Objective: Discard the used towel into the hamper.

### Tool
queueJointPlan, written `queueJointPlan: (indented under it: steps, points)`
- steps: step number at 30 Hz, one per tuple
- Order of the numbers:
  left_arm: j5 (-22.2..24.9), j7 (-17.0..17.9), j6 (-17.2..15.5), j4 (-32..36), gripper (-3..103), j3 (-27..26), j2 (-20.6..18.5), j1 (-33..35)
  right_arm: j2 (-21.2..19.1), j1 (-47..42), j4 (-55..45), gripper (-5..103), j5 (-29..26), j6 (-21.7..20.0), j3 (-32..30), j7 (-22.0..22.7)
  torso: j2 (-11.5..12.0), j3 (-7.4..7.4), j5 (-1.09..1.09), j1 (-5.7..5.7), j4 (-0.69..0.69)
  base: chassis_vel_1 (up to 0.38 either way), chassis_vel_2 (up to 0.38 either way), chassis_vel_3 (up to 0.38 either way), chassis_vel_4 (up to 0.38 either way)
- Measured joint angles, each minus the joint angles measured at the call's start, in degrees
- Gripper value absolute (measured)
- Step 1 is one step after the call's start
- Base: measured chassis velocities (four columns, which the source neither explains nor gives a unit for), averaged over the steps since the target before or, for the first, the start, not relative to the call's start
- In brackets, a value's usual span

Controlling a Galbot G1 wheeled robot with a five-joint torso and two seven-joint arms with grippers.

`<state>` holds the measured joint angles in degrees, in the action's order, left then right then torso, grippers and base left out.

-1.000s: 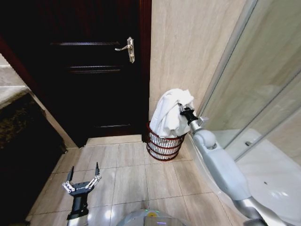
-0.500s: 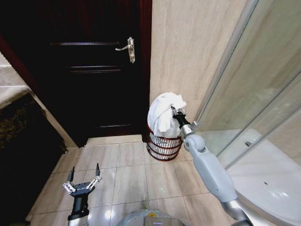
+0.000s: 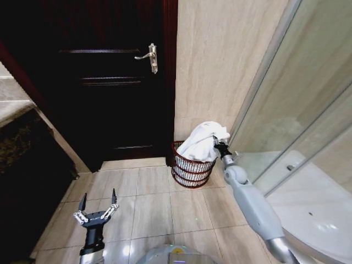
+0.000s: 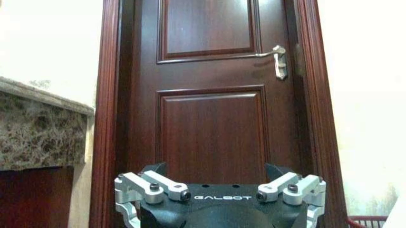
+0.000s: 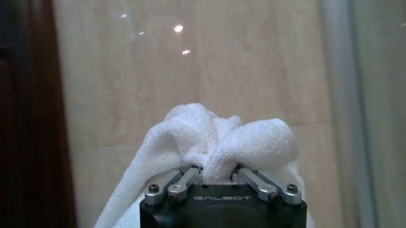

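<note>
Nearest, the left gripper [image 3: 98, 213] hangs released and idle above the floor, while farther off the right gripper [image 3: 221, 147] grasps the towel [image 3: 204, 144], draped over the hamper [image 3: 190, 168] in the floor's wall corner, not yet dropped.

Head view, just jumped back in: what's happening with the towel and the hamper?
The right gripper is shut on the white towel, holding a bunched fold of it by the hamper's right rim. The lower end of the towel drapes into the wire basket, but it is not released. The hamper stands on the tiled floor in the corner, between the dark wooden door and the glass shower screen. The left gripper hangs open and low over the floor tiles, idle.
</note>
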<state>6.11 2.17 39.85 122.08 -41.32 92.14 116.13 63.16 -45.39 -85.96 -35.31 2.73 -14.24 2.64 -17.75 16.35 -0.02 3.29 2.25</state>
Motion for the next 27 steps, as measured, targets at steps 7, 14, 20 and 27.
queueJointPlan:
  steps: [7, 14, 20, 27]
  points:
    - [0.62, 0.56, 0.46, 0.12, 100, 0.18, 0.0, 0.07, -8.16, -0.49, -9.43, 19, -7.32, -14.41, 5.52, 2.11, 0.0, 0.0, 0.01, 0.0, -0.01, 0.0, 0.0, 0.0, 0.0]
    - [1.72, 0.91, 3.02, -1.84, 100, 0.13, 0.0, 0.67, -13.91, 3.8, -10.42, 19, -14.73, -23.5, 13.72, 7.51, 0.0, 0.0, 0.0, 0.0, 0.0, 0.0, 0.0, 0.0, 0.0]
    - [2.05, 1.16, 3.49, -2.24, 100, 0.29, 0.0, 0.42, -15.51, 7.01, -12.22, 19, -20.73, -30.4, 17.21, 11.97, 0.0, 0.0, -0.01, 0.0, 0.0, 0.0, 0.0, 0.0, 0.0]
    - [1.49, 1.62, 3.5, -0.46, 100, 0.94, 0.0, 0.43, -14.0, 15.71, -11.03, 19, -38.56, -44.8, 20.78, 22.34, 0.0, 0.0, 0.01, 0.0, -0.01, 0.0, 0.0, 0.0, 0.0]
